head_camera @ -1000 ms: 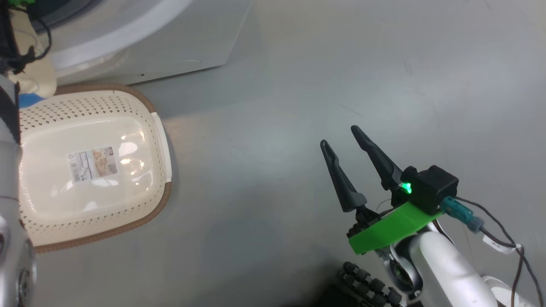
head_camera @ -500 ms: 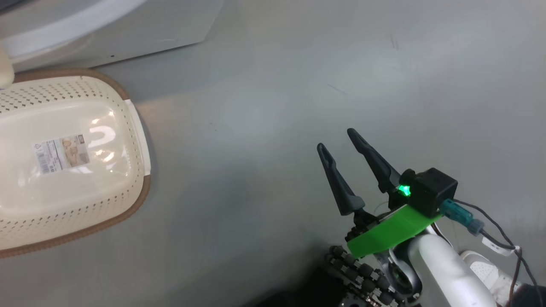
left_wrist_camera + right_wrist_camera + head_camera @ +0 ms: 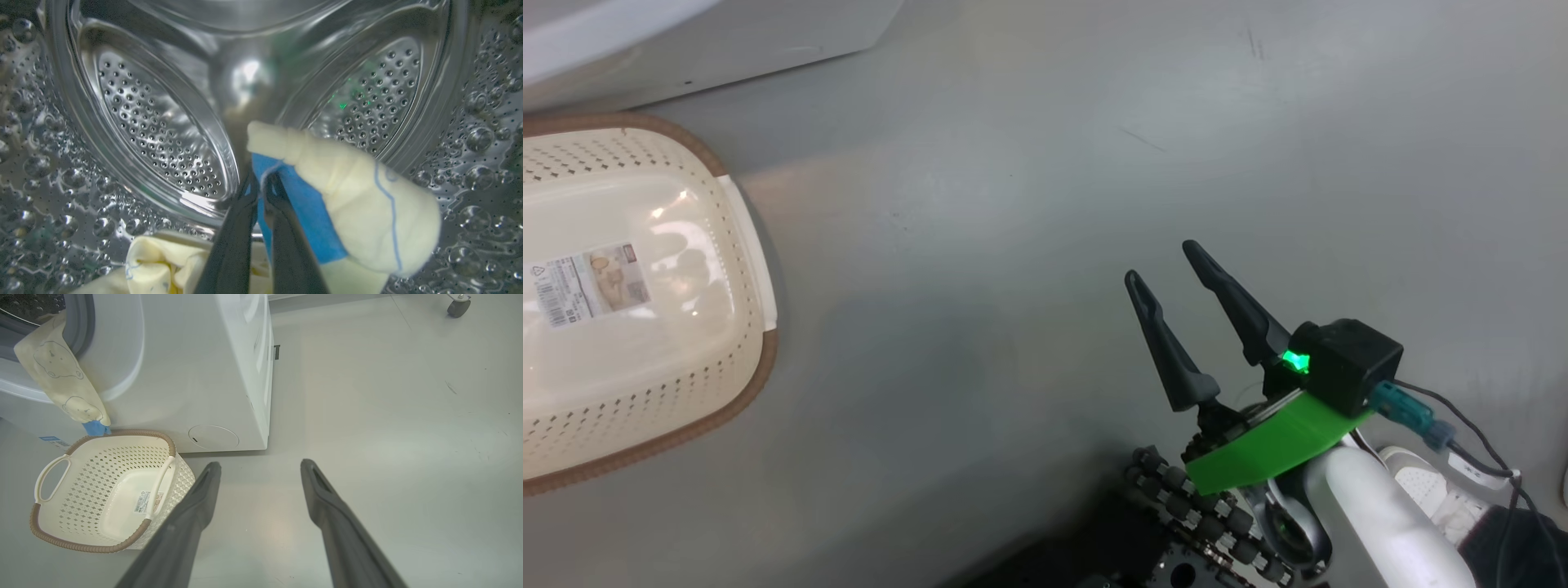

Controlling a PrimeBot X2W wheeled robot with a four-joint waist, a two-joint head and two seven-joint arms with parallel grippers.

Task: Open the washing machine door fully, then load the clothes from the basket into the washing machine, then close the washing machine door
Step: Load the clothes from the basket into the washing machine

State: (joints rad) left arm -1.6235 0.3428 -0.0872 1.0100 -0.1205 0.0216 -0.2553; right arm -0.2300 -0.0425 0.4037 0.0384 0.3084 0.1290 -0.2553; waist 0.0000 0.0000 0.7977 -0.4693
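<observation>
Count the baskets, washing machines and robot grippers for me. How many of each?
Basket: 1, the basket, empty.
Washing machine: 1, the washing machine.
Grippers: 2, the left gripper shut on the clothes inside the drum, the right gripper open.
Total: 4.

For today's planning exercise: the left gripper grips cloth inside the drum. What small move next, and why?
Probably carry the clothes deeper before the left gripper lets go: one end hangs outside the washing machine, down toward the empty basket.
</observation>
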